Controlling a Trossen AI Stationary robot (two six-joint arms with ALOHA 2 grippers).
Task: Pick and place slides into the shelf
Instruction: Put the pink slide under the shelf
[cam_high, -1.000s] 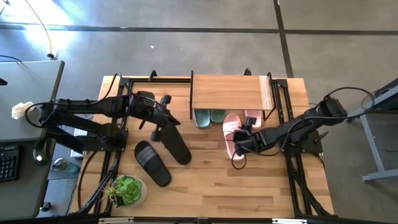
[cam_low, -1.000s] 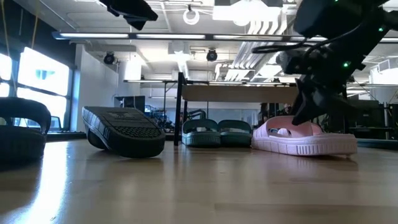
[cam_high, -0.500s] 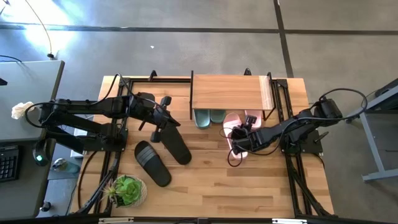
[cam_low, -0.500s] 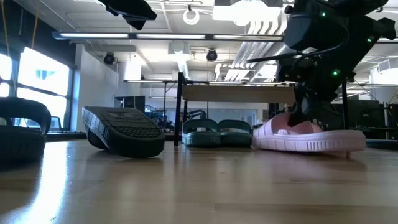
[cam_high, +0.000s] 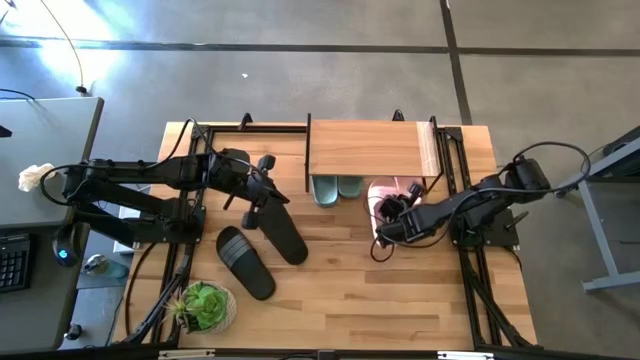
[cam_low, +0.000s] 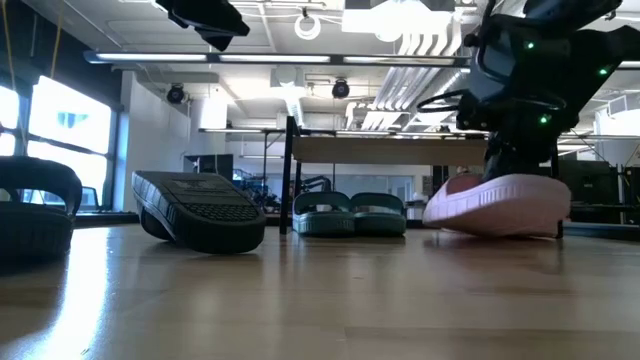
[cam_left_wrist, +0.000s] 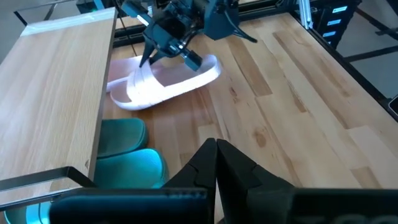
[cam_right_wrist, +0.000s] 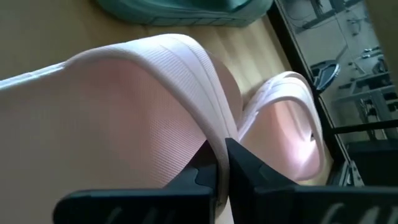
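A pale pink slide (cam_high: 383, 200) lies just in front of the shelf (cam_high: 370, 148), with my right gripper (cam_high: 388, 214) shut on it. A second pink slide (cam_high: 406, 186) rests beside it at the shelf's right end. The sage-green pair (cam_high: 337, 187) stands on its soles under the shelf. Two black slides (cam_high: 245, 262) (cam_high: 285, 235) lie at the left; the farther one shows its sole in the low view (cam_low: 200, 210). My left gripper (cam_high: 262, 190) hangs shut above them, touching nothing. My right gripper pinches the rim of the pink slide's wide strap (cam_right_wrist: 214, 134) between its two fingers. The fingers (cam_left_wrist: 151, 55) slant down onto it from the table's near right. The slide is tipped, one end (cam_low: 440, 208) raised off the table and the other end low.
A potted plant (cam_high: 205, 305) stands at the near left corner. Black metal frame rails (cam_high: 450, 160) run along the table's left and right sides and beside the shelf. Bare wood lies in the middle and near right (cam_high: 400, 300).
My right gripper has rolled its wrist and edged toward the shelf. The pink slide, flat on its sole a second ago, has gone toward the far edge with it and tipped up, one end now off the table.
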